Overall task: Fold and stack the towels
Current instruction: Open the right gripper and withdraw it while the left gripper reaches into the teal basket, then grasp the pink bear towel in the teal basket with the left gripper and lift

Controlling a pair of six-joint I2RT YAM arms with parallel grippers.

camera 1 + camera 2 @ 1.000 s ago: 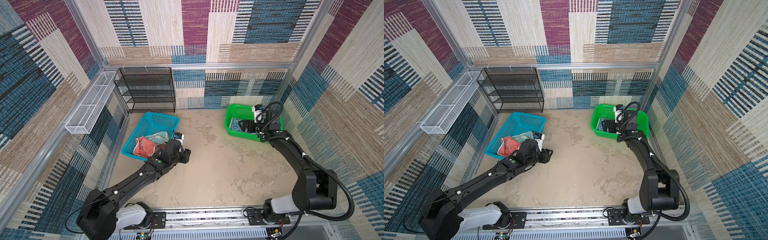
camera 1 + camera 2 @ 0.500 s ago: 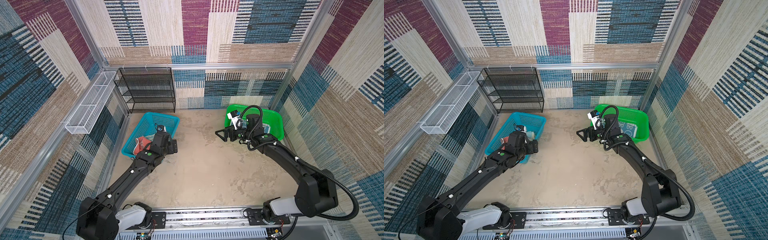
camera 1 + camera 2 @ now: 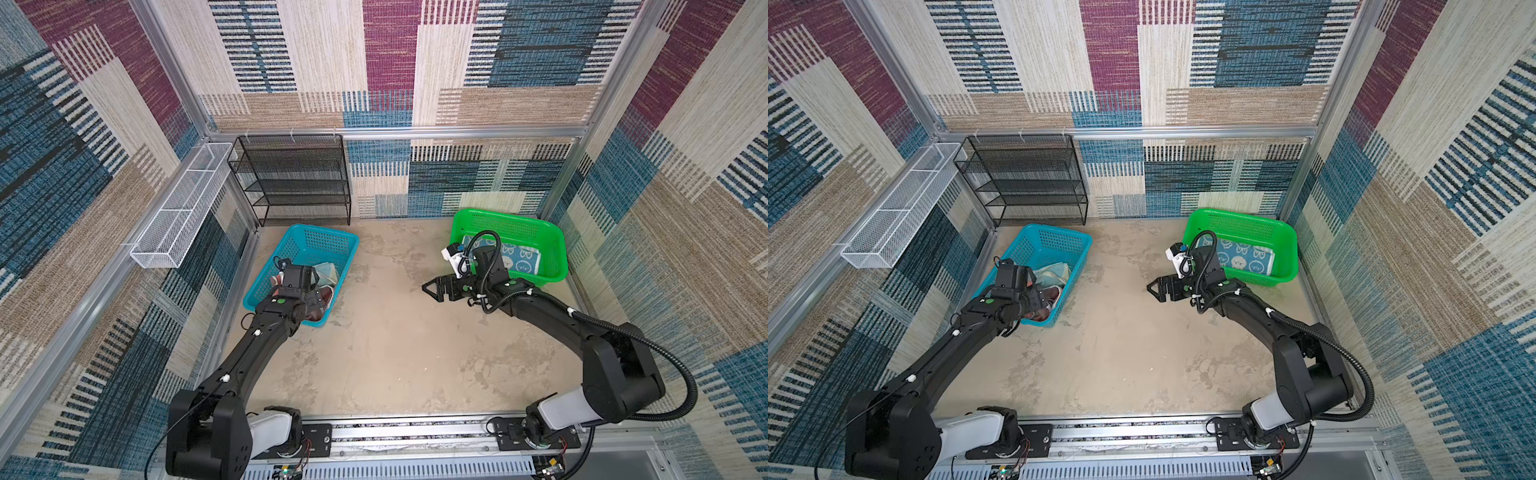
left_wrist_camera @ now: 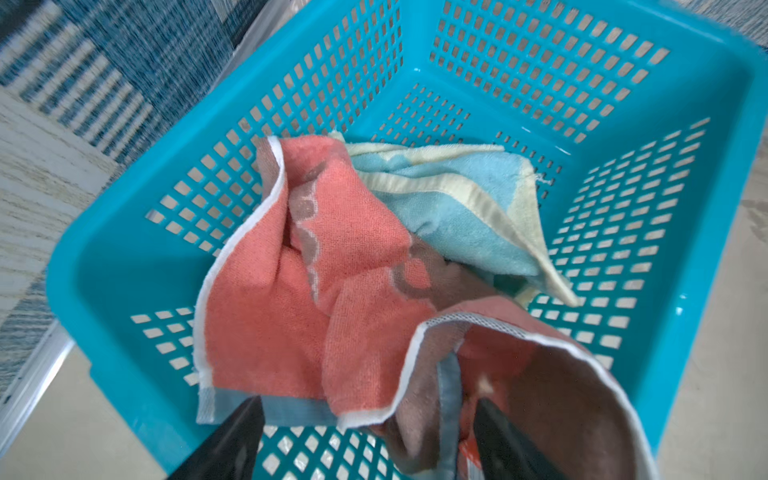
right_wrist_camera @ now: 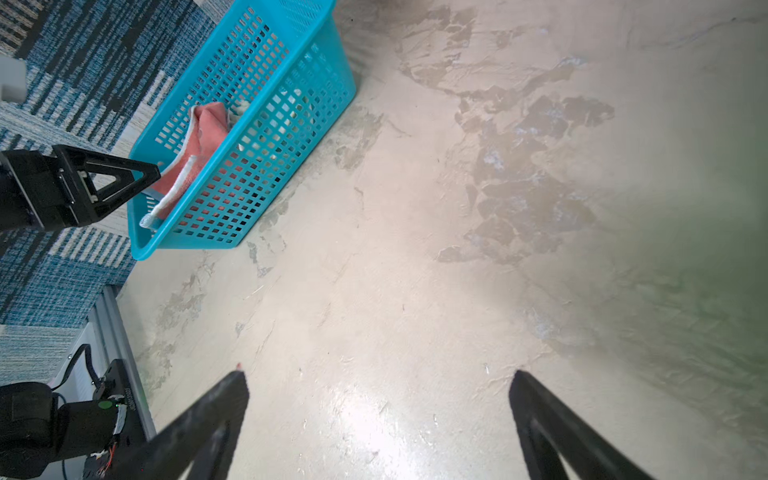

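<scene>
left end effector (image 4: 368,401): spread wide, coral towel (image 4: 270,311) lodged between (in blue basket (image 4: 519,54)) | right end effector (image 5: 379,373): spread wide over worktop (image 5: 415,249)

Left arm (image 3: 243,354) stretches forward, left fingers (image 4: 232,436) spread; right arm (image 3: 540,309) bends inward, right fingers (image 5: 216,407) wide apart.

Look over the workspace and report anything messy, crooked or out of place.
The coral towel and the pale blue and cream towel lie crumpled in a heap in the blue basket, not folded. The rabbit towel lies flat in the green basket. Nothing looks spilled or broken.
</scene>
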